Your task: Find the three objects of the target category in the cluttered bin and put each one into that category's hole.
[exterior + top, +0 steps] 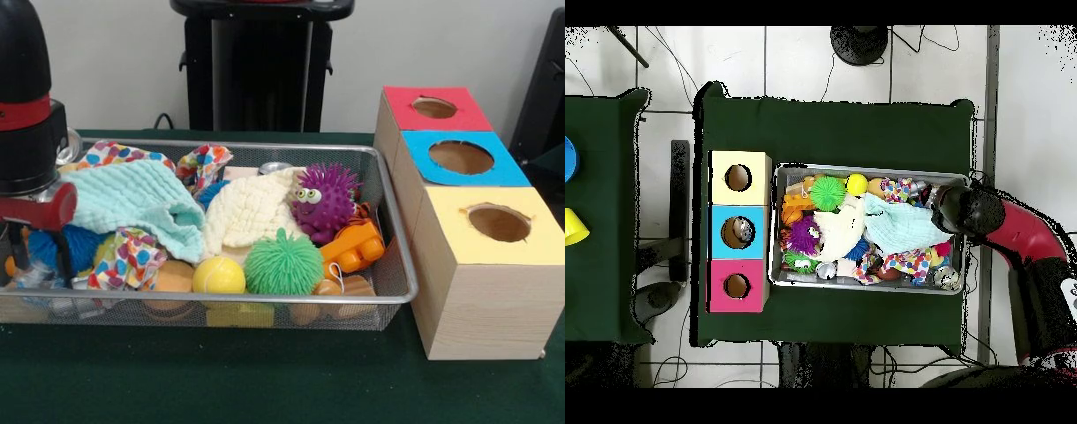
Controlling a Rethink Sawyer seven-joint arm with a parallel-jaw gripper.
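The wire mesh bin (393, 225) sits on the green surface (265, 380), packed with mixed clutter, and just right of it stands a row of three wooden boxes, each with a round hole on top: the yellow box (490, 265) nearest, the blue box (459, 159) in the middle and the red box (433, 108) farthest. Which category is wanted cannot be told from the scene, so the likely candidates are judged together

The green spiky ball (283, 263) lies near the front rim, right of the middle of the bin, with the yellow ball (218, 276) touching its left side. The purple spiky creature (325, 200) sits behind and to the right, resting against the orange block (353, 250). The spiky toys look rubbery, light and squashy; their soft spines would give under pressure, so a hold across the round body from above seems best. The yellow ball appears smooth and may slip, so it wants a centred pinch. The orange block looks rigid plastic, easy to take by its flat sides

The teal cloth (141, 201) and cream cloth (250, 210) drape over the middle and left of the bin, limp and light, probably hiding more objects; they would need lifting at a bunched fold

The end effector (35, 208) hangs over the bin's left end, its tips buried among the clutter there, so I cannot tell whether they are apart or together
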